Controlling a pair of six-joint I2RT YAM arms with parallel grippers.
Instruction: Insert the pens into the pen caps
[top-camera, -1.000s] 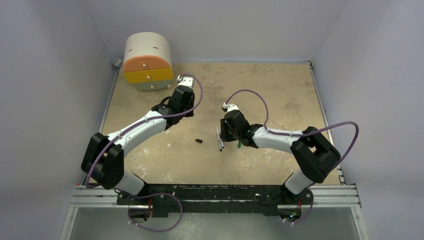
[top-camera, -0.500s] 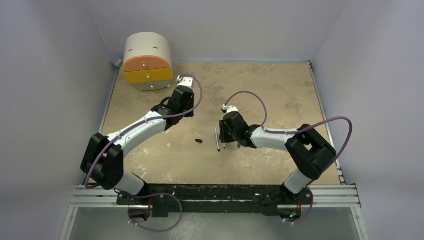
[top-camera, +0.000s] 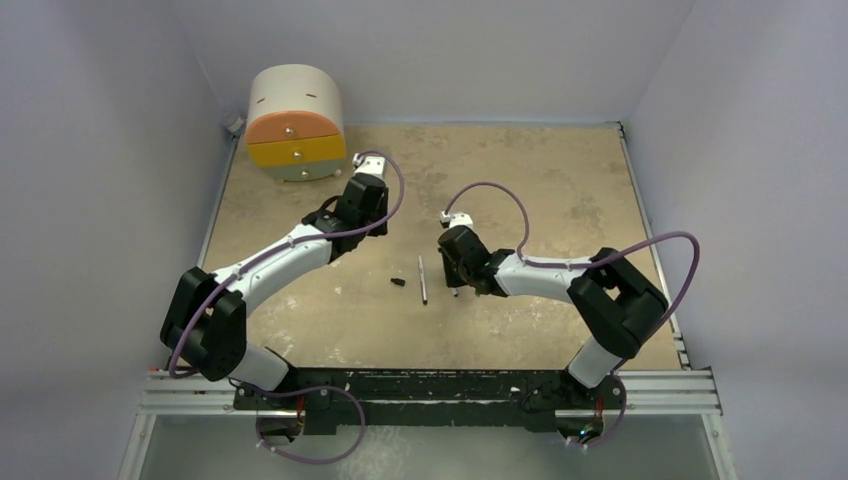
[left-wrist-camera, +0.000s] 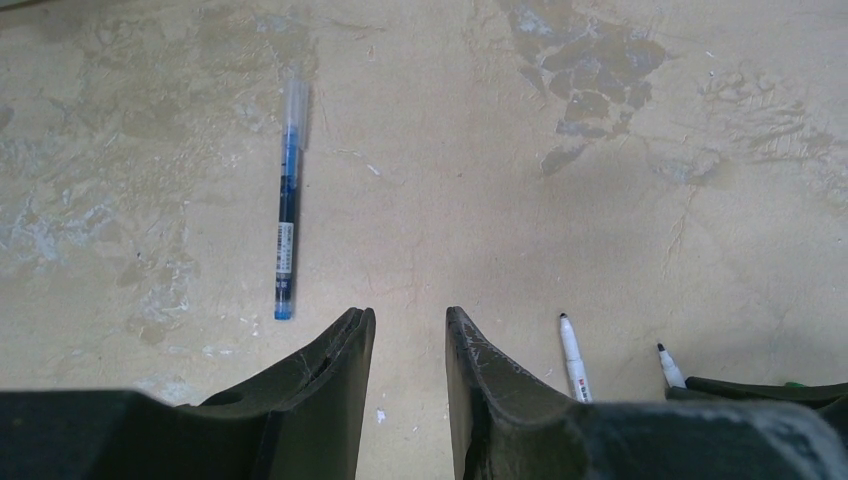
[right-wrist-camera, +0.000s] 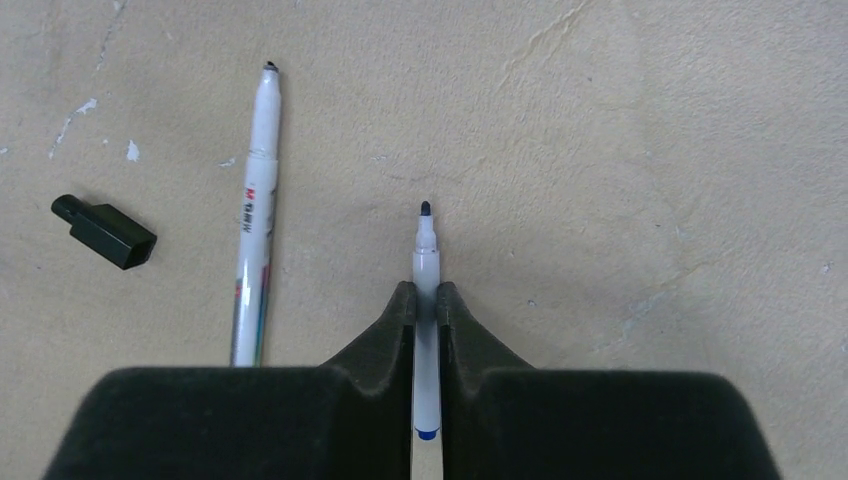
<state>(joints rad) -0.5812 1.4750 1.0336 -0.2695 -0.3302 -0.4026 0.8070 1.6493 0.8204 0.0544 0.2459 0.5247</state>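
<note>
As a pen (right-wrist-camera: 426, 240) is clenched in the right claw (right-wrist-camera: 427, 296), the left claw (left-wrist-camera: 408, 315) released, level carriage to the black cap (right-wrist-camera: 103, 231) is advised.

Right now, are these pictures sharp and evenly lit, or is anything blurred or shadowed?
Top view: soft, even light, little fine detail. Left wrist view: blue pen crisp, left pincer dark, slightly soft. Right wrist view: black cap and held pen sharp, right pincer nearly featureless black.

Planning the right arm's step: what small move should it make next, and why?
Probably lift slightly: the right gripper is shut on an uncapped pen low over the table, and the black cap lies to its left, past a second pen.
</note>
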